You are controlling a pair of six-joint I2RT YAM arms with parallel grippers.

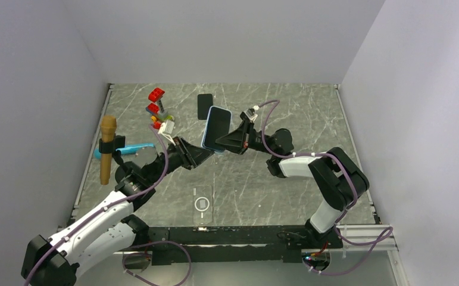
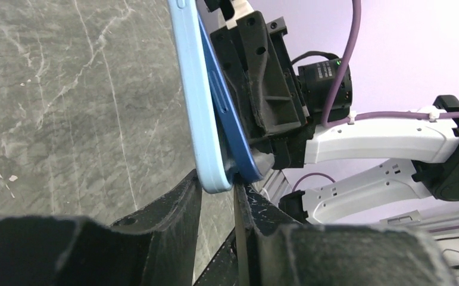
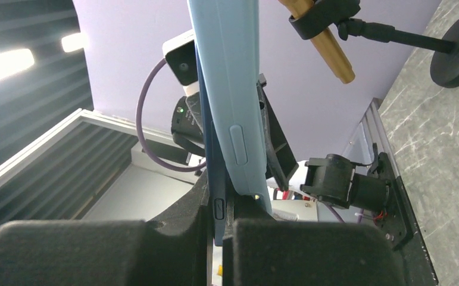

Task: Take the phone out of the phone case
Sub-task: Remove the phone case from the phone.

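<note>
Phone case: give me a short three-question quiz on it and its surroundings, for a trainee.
1. True or false: the phone case lies flat on the table.
2. Which colour is the case? A red, B light blue, C black.
3. Fill in: the gold microphone stands on the ___ arm's side of the table.
Key: 1 false, the right pincer holds it up in the air; 2 B; 3 left.
</note>
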